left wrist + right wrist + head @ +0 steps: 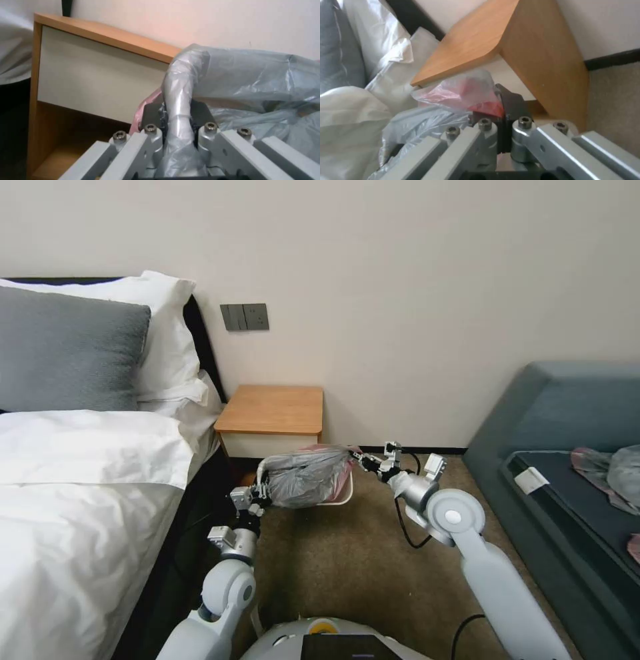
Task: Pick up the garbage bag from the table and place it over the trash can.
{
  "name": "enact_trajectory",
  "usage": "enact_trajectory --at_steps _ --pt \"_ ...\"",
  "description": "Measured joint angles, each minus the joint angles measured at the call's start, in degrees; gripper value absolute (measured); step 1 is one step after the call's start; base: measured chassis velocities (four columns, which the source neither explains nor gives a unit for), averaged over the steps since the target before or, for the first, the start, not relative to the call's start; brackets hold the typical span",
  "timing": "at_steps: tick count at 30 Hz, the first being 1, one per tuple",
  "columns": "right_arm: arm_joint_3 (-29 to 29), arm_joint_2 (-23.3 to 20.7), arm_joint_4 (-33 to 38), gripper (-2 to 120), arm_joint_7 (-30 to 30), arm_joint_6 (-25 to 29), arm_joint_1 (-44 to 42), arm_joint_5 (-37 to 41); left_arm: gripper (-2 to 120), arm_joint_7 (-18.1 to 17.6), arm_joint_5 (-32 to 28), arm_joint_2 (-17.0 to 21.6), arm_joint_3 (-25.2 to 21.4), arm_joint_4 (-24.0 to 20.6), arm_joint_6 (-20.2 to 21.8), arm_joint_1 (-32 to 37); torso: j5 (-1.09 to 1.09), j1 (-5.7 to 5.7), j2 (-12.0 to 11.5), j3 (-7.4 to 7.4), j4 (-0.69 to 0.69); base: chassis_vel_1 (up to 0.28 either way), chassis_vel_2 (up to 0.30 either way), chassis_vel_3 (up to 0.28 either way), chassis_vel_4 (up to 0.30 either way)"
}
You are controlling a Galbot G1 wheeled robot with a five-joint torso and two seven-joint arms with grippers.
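Head view: garbage bag (308, 475) hangs stretched between both end effectors, in front of and below the bedside table (272, 410), directly over the trash can (341, 495), whose rim shows under the film. Left end effector (261, 487) is clenched on the film-covered rim of the trash can; right end effector (361, 461) is pinched on the pink-tinted edge. Bag's long axis runs end effector to end effector. Judgement: the bin is held by the left end effector, nearer the left arm.
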Motion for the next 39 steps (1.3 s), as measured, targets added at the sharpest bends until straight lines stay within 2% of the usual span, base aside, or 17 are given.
enact_trajectory --at_steps 10,16,19,21,22,27,30,32,33,34,36,39 --pt "3.60 0.62 -0.56 0 -1.05 -1.02 -3.05 5.55 7 0.23 -3.02 -0.13 -0.59 0.06 -0.35 -0.41 0.00 0.00 0.00 0.00 0.00 0.000 0.000 0.000 0.000" --pt "4.25 0.72 -0.08 3 -1.94 -1.00 -4.84 5.64 7 0.20 -4.08 -0.14 -0.90 0.17 -0.37 -0.57 0.00 0.00 0.00 0.00 0.00 0.000 0.000 0.000 0.000" --pt "4.46 0.95 0.04 18 -2.94 -0.70 -5.56 4.40 7 0.22 -4.14 -0.12 -0.90 0.28 -0.34 -0.68 0.00 0.00 0.00 0.00 0.00 0.000 0.000 0.000 0.000" --pt "4.46 0.95 0.04 20 -3.16 -0.58 -5.57 4.07 7 0.26 -4.13 -0.11 -0.90 0.30 -0.33 -0.67 0.00 0.00 0.00 0.00 0.00 0.000 0.000 0.000 0.000" --pt "4.46 0.86 -0.13 29 -3.66 -0.08 -5.30 3.01 7 0.56 -3.96 -0.08 -0.91 0.37 -0.30 -0.58 0.00 0.00 0.00 0.00 0.00 0.000 0.000 0.000 0.000" --pt "4.37 0.83 -0.56 40 -3.47 0.39 -3.77 2.65 7 1.09 -3.38 -0.06 -0.90 0.51 -0.30 -0.27 0.00 0.00 0.00 0.00 0.01 0.000 0.000 0.000 0.000" --pt "4.52 0.77 -0.95 57 -2.74 0.42 -2.79 3.11 7 1.29 -3.02 -0.02 -0.87 0.56 -0.30 -0.04 0.00 0.00 0.00 0.00 0.01 0.000 0.000 0.000 0.000" --pt "4.53 0.75 -1.00 59 -2.71 0.42 -2.78 3.12 7 1.31 -3.01 -0.02 -0.88 0.56 -0.30 -0.03 0.00 0.00 0.00 0.00 0.01 0.000 0.000 0.000 0.000" --pt "4.60 0.67 -1.32 63 -2.38 0.45 -2.70 3.20 7 1.48 -2.93 0.06 -0.92 0.54 -0.30 0.04 0.00 0.00 0.00 0.00 0.00 0.000 0.000 0.000 0.000" --pt "4.63 0.79 -1.93 74 -1.24 0.65 -2.21 3.78 7 1.71 -2.91 0.18 -0.96 0.43 -0.30 0.17 0.00 0.00 0.00 0.00 0.00 0.000 0.000 0.000 0.000" --pt "4.64 0.94 -2.36 77 -0.06 0.69 -1.78 4.37 7 1.76 -2.90 0.23 -0.98 0.36 -0.31 0.23 0.00 0.00 0.00 0.00 0.00 0.000 0.000 0.000 0.000" --pt "4.72 1.30 -3.92 92 3.07 0.12 -0.76 5.86 7 2.06 -2.89 0.28 -1.14 0.04 -0.36 0.46 0.00 0.00 0.00 0.00 0.01 0.000 0.000 0.000 0.000"
